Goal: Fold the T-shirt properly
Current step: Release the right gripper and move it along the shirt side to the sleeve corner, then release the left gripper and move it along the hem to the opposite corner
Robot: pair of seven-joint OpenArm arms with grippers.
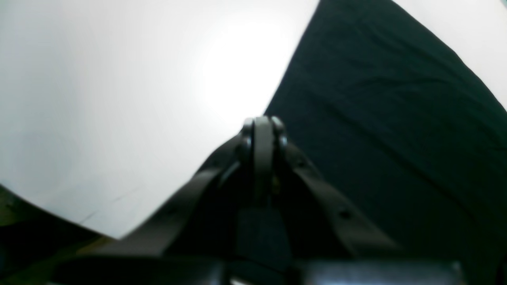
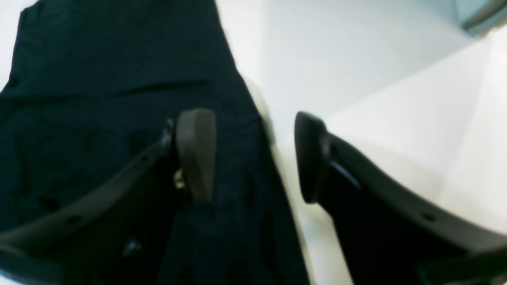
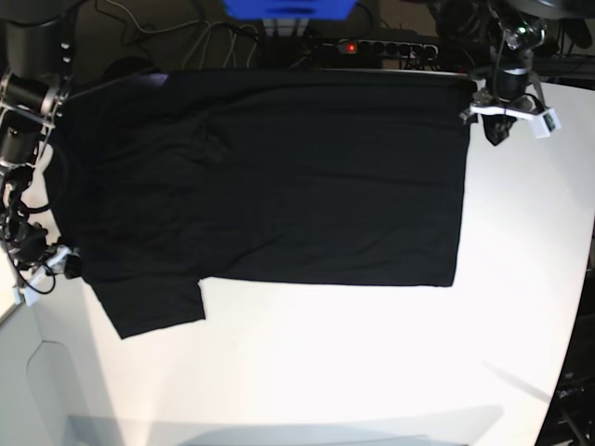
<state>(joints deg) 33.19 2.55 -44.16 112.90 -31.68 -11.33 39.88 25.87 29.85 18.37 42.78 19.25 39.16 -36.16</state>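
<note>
The black T-shirt (image 3: 279,177) lies spread flat across the white table (image 3: 372,362), with one short sleeve (image 3: 153,307) pointing toward the front left. My left gripper (image 1: 263,123) is shut with nothing visible between its pads. It sits just off the shirt's edge (image 1: 396,118), near the far right corner in the base view (image 3: 495,132). My right gripper (image 2: 253,158) is open and straddles the shirt's edge (image 2: 99,79): one finger (image 2: 196,150) is over cloth, the other over bare table. It shows at the left in the base view (image 3: 72,267). The neck patch and print are not visible.
A power strip (image 3: 372,45) with a red light, loose cables and a blue object (image 3: 288,7) lie behind the table's far edge. The table's curved edge runs down the right side (image 3: 581,316). Bare white surface fills the front half.
</note>
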